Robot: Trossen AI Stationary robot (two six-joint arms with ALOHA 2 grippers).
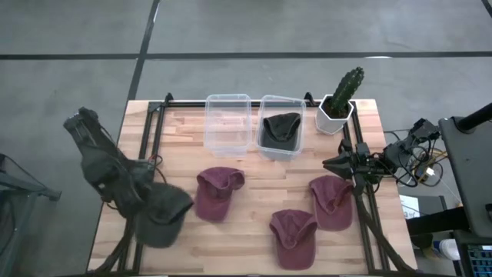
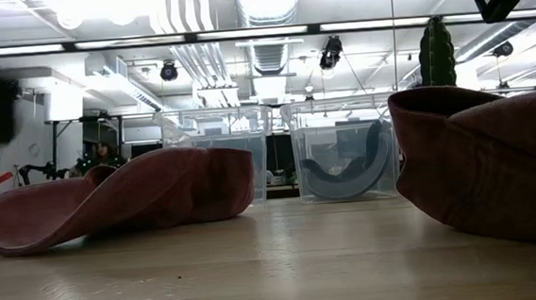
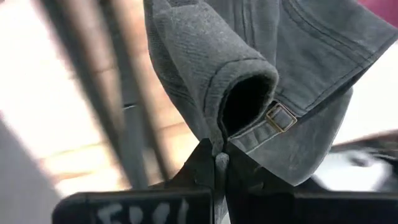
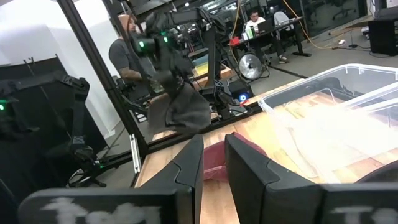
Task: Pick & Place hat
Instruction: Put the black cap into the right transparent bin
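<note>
Left pincer [image 1: 146, 201] clamped on grey cap [image 1: 160, 215] at lower left of surface [image 1: 246, 254], right pincer [image 1: 332, 163] at right edge, fingers slightly apart, empty

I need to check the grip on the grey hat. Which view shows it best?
The left wrist view: the left gripper is shut on the grey hat fabric. The high view shows it hanging over the table's corner, the right wrist view shows it far off, the low view only a blurred edge of it.

Two bins stand side by side at the table's [image 1: 361, 115] far edge: the left bin [image 1: 228, 123] and the right bin [image 1: 280, 127], which contains a cap [image 1: 280, 127]. A potted cactus [image 1: 340, 100] stands right of the bins. Three caps lie nearer: one left-centre [image 1: 217, 192], one front-centre [image 1: 294, 235], one right [image 1: 332, 200]; a further hat [image 1: 157, 215] hangs from the left gripper [image 1: 142, 201] over the front-left corner.
</note>
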